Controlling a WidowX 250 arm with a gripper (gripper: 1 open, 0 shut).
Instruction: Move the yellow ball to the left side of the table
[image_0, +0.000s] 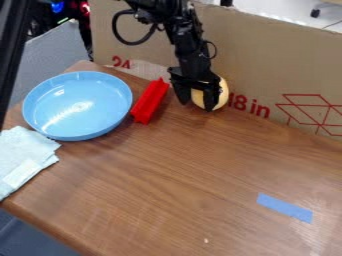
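The yellow ball (207, 97) rests on the brown wood-grain table (187, 190) at its far side, right against the cardboard box wall. My gripper (199, 98) hangs over it on the black arm, pointing steeply down, open, with its dark fingers (182, 93) straddling the ball's left and front. The fingers hide part of the ball. I cannot tell whether the fingers touch it.
A red rectangular block (150, 100) lies just left of the gripper. A blue bowl (78, 105) sits further left, with a pale cloth (20, 155) at the table's left edge. A strip of blue tape (285, 208) is stuck near the right front. The cardboard box (281, 60) lines the back.
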